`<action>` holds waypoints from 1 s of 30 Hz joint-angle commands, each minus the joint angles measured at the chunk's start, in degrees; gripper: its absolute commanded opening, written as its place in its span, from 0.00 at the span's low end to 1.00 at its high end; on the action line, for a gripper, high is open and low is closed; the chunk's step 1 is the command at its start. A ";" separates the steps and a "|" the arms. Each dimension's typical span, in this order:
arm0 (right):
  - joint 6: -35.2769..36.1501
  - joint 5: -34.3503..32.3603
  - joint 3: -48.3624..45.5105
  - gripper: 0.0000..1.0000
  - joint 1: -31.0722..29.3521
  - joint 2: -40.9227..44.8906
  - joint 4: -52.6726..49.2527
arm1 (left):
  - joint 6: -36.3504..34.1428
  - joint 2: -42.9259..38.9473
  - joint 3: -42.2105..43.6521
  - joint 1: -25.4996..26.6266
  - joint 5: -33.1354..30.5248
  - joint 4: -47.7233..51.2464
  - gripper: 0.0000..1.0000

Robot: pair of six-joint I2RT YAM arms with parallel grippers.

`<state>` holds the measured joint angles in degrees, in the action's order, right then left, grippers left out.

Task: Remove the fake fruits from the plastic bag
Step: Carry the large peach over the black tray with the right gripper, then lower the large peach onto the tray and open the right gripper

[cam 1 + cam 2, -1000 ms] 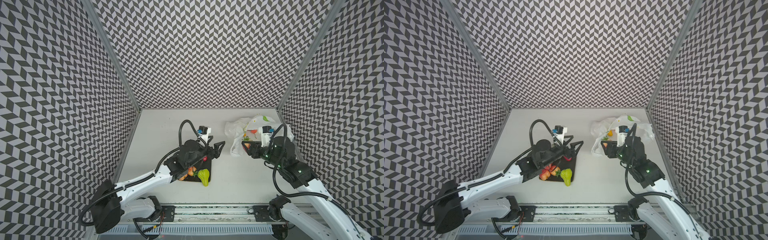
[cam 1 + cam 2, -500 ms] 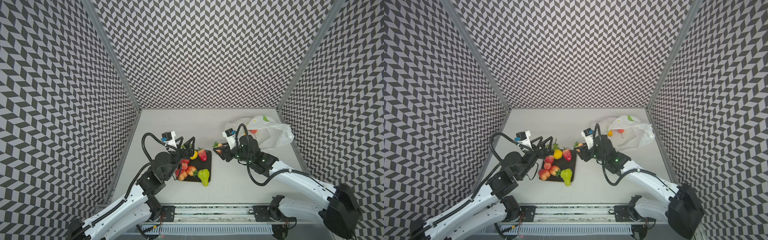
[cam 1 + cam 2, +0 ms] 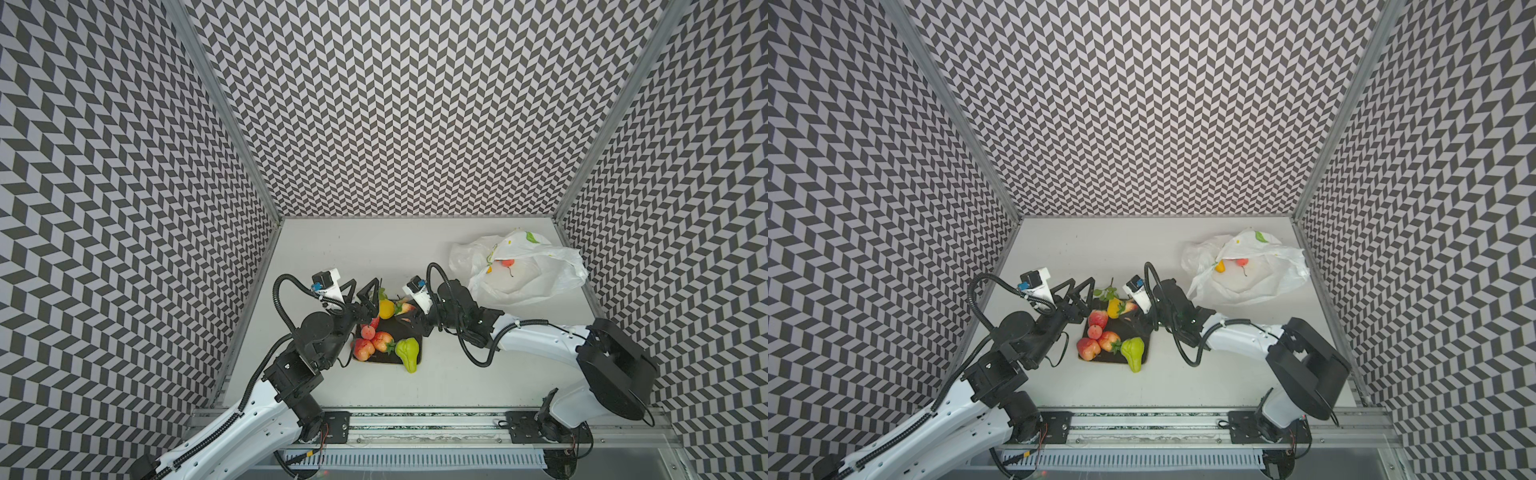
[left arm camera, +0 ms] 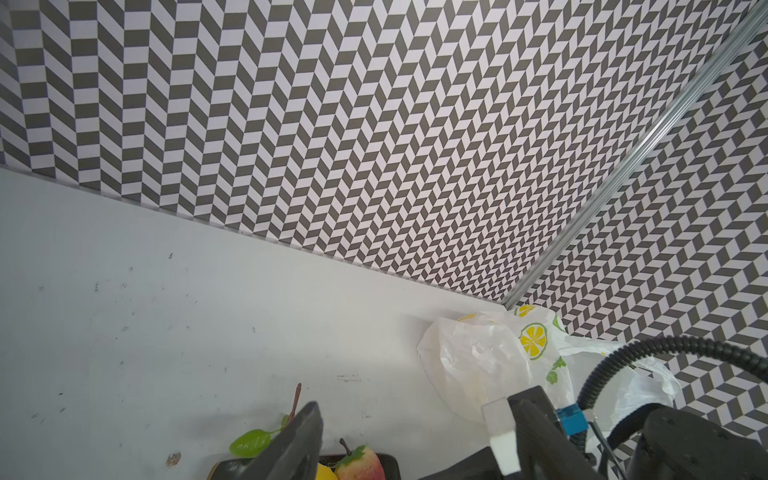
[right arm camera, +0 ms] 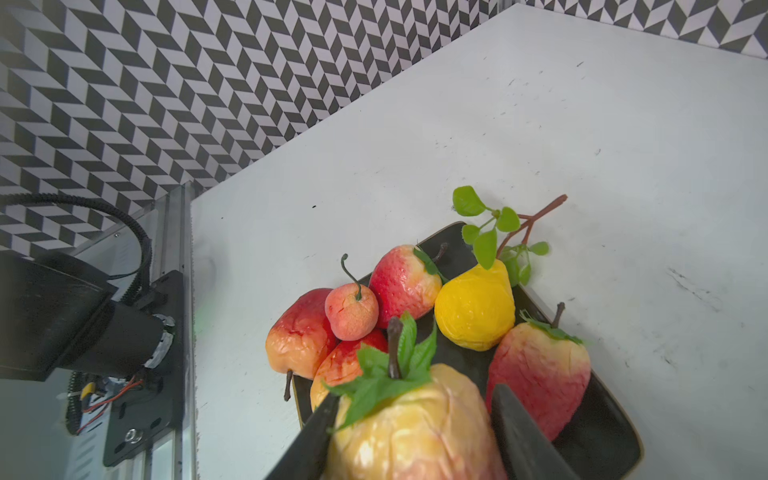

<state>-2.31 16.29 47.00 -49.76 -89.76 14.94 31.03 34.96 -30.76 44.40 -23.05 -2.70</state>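
Observation:
The plastic bag (image 3: 523, 274) (image 3: 1250, 276) (image 4: 478, 365) lies crumpled at the back right, with a red fruit (image 3: 508, 262) and a yellow-orange one (image 3: 489, 269) showing in its mouth. Several fake fruits lie on a dark square plate (image 3: 1126, 332) (image 5: 598, 440). Among them are a lemon (image 3: 386, 308) (image 5: 473, 307) with a leafy twig and a lime-green pear (image 3: 407, 353). My right gripper (image 3: 405, 322) (image 5: 415, 415) hangs over the plate's right part, shut on a pale yellow-orange fruit (image 5: 415, 428) with a green leafy cap. My left gripper (image 3: 363, 291) (image 3: 1077, 293) stands open and empty at the plate's far left corner.
Patterned walls close the table on three sides. The left wall runs close behind my left arm. A rail with the arm mounts (image 3: 415, 428) runs along the front edge. In the right wrist view the left arm's base (image 5: 62, 316) shows beyond the plate.
My right gripper has carried the pale fruit from the bag leftward to above the plate. My left arm has drawn back off the plate toward the left, still open.

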 commanded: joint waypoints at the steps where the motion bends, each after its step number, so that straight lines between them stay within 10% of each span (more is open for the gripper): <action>1: 2.37 -0.39 2.36 0.46 -1.11 -2.97 7.22 | 0.27 -0.67 -0.02 -0.38 -1.64 1.04 0.74; 30: 6.07 -3.10 3.12 0.50 -2.34 -13.80 13.10 | -1.61 -1.48 -1.18 -0.38 -3.23 1.55 0.72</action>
<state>2.13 13.78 48.82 -51.53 -102.72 24.93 30.17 34.00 -30.74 44.31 -24.82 -1.58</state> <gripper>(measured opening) 0.507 0.720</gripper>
